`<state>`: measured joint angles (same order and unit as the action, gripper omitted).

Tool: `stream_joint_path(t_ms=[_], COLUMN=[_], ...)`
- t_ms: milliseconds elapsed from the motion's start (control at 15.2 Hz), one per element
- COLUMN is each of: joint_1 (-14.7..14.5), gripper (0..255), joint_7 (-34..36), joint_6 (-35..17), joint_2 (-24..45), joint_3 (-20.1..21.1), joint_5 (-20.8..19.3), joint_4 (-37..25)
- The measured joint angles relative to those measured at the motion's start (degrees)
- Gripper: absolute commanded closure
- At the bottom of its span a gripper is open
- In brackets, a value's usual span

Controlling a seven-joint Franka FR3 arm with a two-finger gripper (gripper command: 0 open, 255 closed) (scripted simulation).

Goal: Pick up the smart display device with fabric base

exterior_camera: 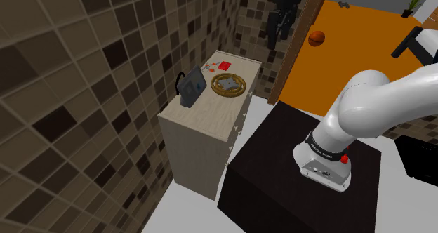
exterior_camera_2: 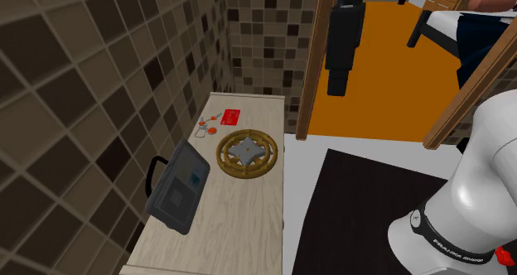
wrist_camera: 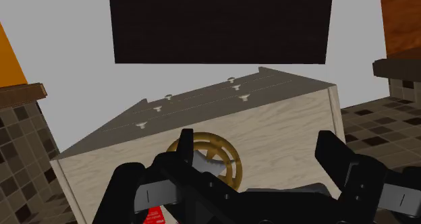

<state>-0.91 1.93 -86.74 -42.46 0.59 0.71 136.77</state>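
Close at the back, tiled wall (exterior_camera: pixel 84 91); against it, pale table (exterior_camera_2: pixel 240 224), with little room to spare on that side. High above, well apart from everything below: black claw (wrist_camera: pixel 249 169), fingers spread wide, clasping nothing. Near the wall-side edge, propped at a tilt: dark smart display (exterior_camera_2: pixel 178 188). Likely hazards: a finger scraping the wall on the way down, a nudge toppling the leaning slab, a slip off its slanted face. Just beside it, round golden tray (exterior_camera_2: pixel 247 153), easily clipped. Screen turned toward the tray; long axis roughly along the table's length.
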Motion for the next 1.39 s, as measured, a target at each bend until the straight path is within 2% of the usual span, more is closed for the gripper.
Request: stream_joint_path(t_ms=[198,462,792,1122,1386], joint_1=[0.44,1.8,4.34,7.47,9.5], gripper=[0,0,0,0,0], joint_7=[3.9,17.05,34.25,51.57,66.16], joint_6=[-1.67,-6.33,-13.59,-19.37,-22.41], joint_2=[0.96,5.07,14.07,24.5,34.48], joint_3=[1.9,8.13,15.65,21.66,25.19], joint_5=[1.14,4.48,6.46,4.92,1.02], joint_4=[0.52,0.34,-2.26,-7.15,-13.5])
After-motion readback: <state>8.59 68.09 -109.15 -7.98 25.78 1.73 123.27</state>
